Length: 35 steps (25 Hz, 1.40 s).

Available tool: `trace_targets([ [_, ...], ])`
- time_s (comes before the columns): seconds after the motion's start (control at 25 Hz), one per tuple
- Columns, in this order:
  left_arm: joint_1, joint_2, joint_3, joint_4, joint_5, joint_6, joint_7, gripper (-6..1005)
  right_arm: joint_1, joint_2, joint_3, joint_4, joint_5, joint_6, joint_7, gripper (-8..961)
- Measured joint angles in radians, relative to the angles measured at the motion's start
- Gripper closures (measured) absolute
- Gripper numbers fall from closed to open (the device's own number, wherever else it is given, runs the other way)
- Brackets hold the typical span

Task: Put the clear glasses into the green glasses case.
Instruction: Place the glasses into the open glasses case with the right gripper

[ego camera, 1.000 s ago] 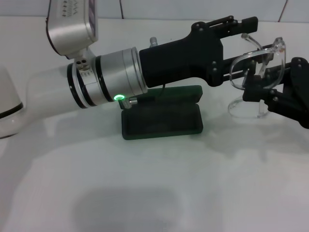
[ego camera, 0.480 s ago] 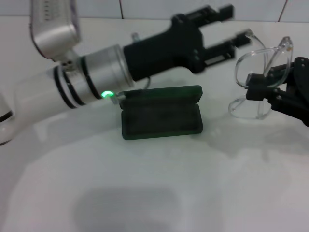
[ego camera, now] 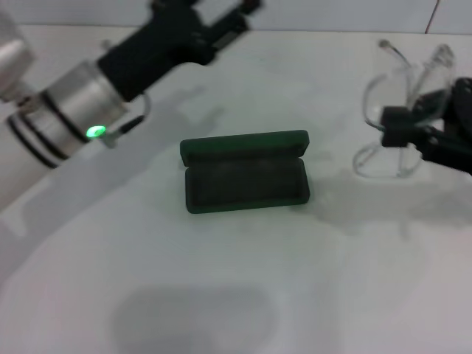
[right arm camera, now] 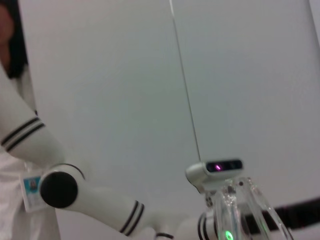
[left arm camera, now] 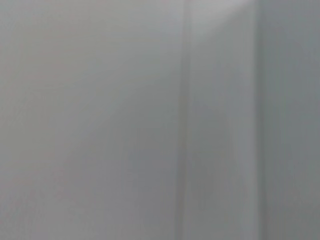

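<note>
Right claw apparently pinching clear glasses; green glasses case open, felt-lined.

One green glasses case, apparently one clear glasses, two grippers.

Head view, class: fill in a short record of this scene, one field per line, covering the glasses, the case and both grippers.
clear glasses: held off the table, to the right of the case, not yet in it
green glasses case: open on the white table, lid raised at the back, dark lining bare
right gripper: jaws shut on the glasses, at the right edge of the view
left gripper: far left of the table, above and behind the case, holding nothing; jaw state unclear
</note>
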Motion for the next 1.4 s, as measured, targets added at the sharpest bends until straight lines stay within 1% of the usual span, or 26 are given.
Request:
trace_targets([
  [0.08, 0.032, 0.001, -0.065, -0.001, 0.000, 0.002, 0.001, 329, 0.035, -0.003, -0.013, -0.037, -0.031, 0.032, 0.073, 833],
  [0.12, 0.032, 0.001, -0.065, -0.001, 0.000, 0.002, 0.001, 329, 0.057, -0.004, -0.020, -0.059, -0.057, 0.053, 0.116, 833],
  [0.16, 0.082, 0.003, -0.149, 0.004, -0.001, 0.011, -0.005, 329, 0.083, -0.002, -0.030, -0.084, -0.094, 0.079, 0.167, 833],
  [0.32, 0.122, 0.006, -0.218, 0.004, -0.001, 0.023, -0.010, 329, 0.189, 0.010, -0.107, -0.195, -0.251, 0.177, 0.362, 833],
  [0.4, 0.132, 0.006, -0.225, 0.004, -0.001, 0.025, -0.010, 329, 0.267, 0.012, -0.181, -0.226, -0.341, 0.224, 0.470, 834],
  [0.52, 0.139, 0.007, -0.227, 0.001, -0.001, 0.027, -0.010, 329, 0.372, 0.019, -0.250, -0.214, -0.455, 0.264, 0.566, 834],
  [0.6, 0.139, 0.007, -0.227, -0.001, 0.002, 0.027, -0.010, 329, 0.450, 0.038, -0.283, -0.175, -0.560, 0.302, 0.622, 834],
  [0.64, 0.139, 0.007, -0.226, -0.005, 0.005, 0.028, -0.010, 330, 0.470, 0.042, -0.286, -0.163, -0.583, 0.310, 0.631, 834],
  [0.72, 0.139, 0.007, -0.225, -0.009, 0.006, 0.028, -0.011, 330, 0.542, 0.056, -0.304, -0.099, -0.657, 0.341, 0.650, 834],
  [0.76, 0.139, 0.007, -0.225, -0.010, 0.006, 0.028, -0.012, 330, 0.565, 0.058, -0.321, -0.072, -0.669, 0.354, 0.652, 834],
  [0.84, 0.140, 0.007, -0.224, -0.011, 0.007, 0.028, -0.016, 330, 0.591, 0.059, -0.371, -0.039, -0.673, 0.392, 0.654, 834],
  [1.0, 0.140, 0.008, -0.224, -0.011, 0.008, 0.028, -0.024, 330, 0.586, 0.060, -0.473, -0.049, -0.666, 0.463, 0.651, 833],
  [1.4, 0.130, 0.006, -0.223, -0.014, 0.010, 0.022, -0.023, 329, 0.587, 0.063, -0.642, -0.053, -0.652, 0.552, 0.656, 833],
])
